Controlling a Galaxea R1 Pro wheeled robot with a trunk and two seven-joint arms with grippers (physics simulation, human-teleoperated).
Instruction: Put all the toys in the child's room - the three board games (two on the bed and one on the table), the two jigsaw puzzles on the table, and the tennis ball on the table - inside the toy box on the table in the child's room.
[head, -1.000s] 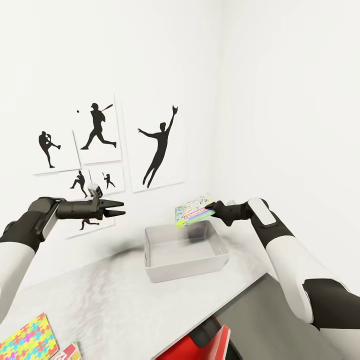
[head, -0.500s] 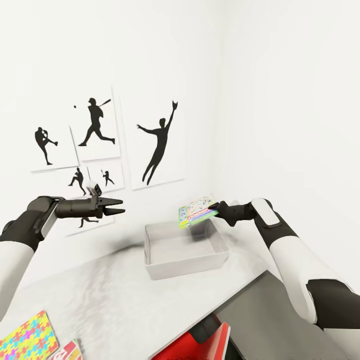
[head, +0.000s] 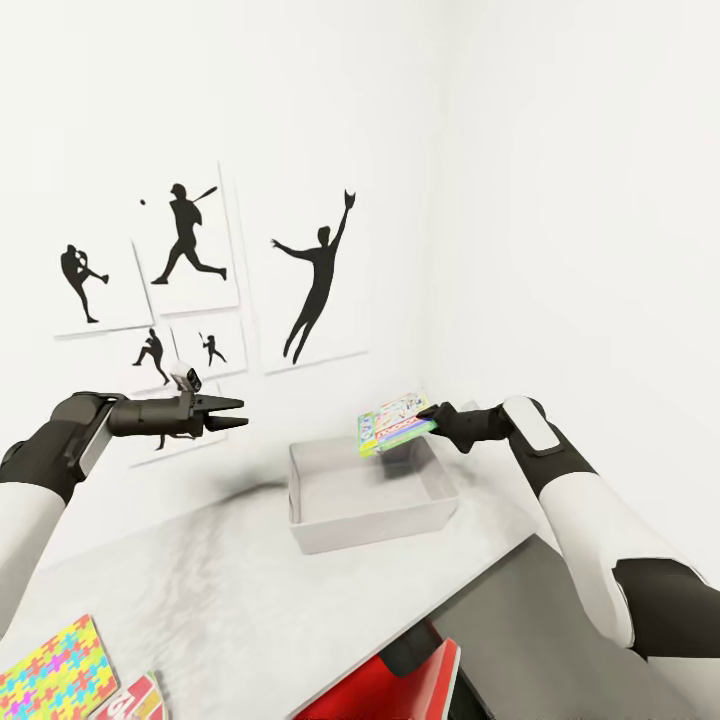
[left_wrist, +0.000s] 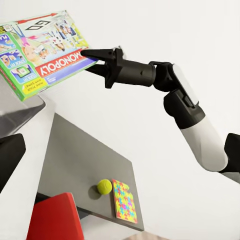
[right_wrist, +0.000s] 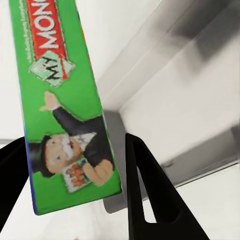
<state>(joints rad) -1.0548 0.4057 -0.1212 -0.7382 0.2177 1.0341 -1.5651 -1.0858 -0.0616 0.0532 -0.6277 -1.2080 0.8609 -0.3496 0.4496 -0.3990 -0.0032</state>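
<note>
Right arm stretched level, gripper (head: 432, 414) clamped on flat printed Monopoly box (head: 394, 422) above grey bin (head: 370, 497); left gripper (head: 238, 413) empty, fingers apart.

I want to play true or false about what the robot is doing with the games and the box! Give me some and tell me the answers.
1. The right gripper is holding a Monopoly box. True.
2. The Monopoly box is already lying inside the grey bin. False: it is held in the air above the bin.
3. The left gripper is holding a tennis ball. False: it is open and holds nothing; the tennis ball lies on the dark table section.
4. A jigsaw puzzle box lies beside the tennis ball. True.
5. The pictures on the wall show baseball players. True.
</note>
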